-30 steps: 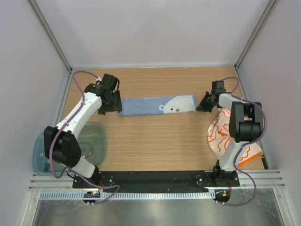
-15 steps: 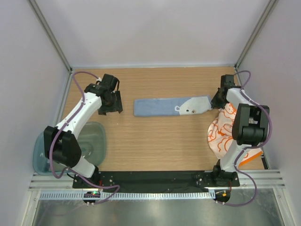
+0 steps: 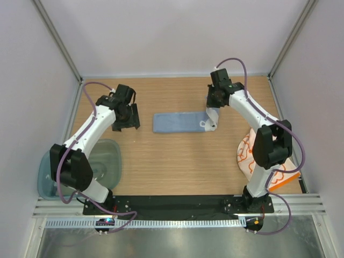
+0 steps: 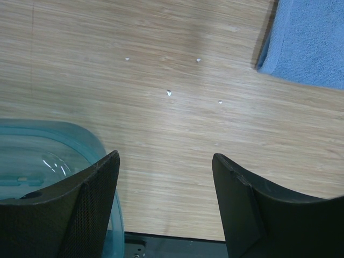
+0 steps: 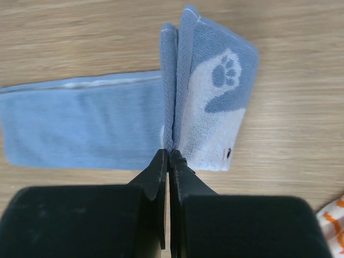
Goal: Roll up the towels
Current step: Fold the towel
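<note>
The right gripper (image 5: 168,153) pinches the right end of the blue towel (image 3: 177,122) upright at frame centre; the roll looks barely started. The left gripper (image 4: 164,161) hangs released, and the orange-patterned towels (image 3: 246,157), lower right, lie unrolled.

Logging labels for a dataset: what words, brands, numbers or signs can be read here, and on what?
None can be read.
The blue towel bears only a white bear's face and paw, no letters; a tiny dark spot at its hem is too small to read.
The orange and white towel and the tray show no text.
</note>
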`<state>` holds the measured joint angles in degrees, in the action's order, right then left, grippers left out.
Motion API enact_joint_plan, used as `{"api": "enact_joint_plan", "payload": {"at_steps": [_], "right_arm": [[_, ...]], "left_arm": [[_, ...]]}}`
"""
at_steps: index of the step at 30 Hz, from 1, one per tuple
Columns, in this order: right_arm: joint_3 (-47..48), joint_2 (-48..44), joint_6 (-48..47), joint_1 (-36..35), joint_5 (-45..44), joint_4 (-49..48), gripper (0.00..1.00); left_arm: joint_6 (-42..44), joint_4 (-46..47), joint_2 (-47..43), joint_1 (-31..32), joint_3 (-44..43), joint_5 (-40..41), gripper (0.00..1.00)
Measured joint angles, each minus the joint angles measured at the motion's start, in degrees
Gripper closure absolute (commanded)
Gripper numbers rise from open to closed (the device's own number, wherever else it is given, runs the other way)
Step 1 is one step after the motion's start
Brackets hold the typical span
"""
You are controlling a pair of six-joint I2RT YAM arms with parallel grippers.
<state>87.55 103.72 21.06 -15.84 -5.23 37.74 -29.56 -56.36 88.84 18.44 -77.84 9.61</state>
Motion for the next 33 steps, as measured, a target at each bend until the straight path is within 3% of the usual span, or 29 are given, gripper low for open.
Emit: {"api": "enact_joint_plan", "payload": {"at_steps": [12, 33], "right_arm": [[15.5, 1.6, 0.9, -12.7, 2.8, 2.7, 0.99], [20.1, 13.4, 3.7, -24.7, 4.4, 1.8, 0.99]], "left_arm": [[0.0, 0.0, -0.4, -2.1, 0.4, -0.8, 0.29], [0.0, 0.2, -0.5, -3.3, 0.9, -1.7, 0.29]]}}
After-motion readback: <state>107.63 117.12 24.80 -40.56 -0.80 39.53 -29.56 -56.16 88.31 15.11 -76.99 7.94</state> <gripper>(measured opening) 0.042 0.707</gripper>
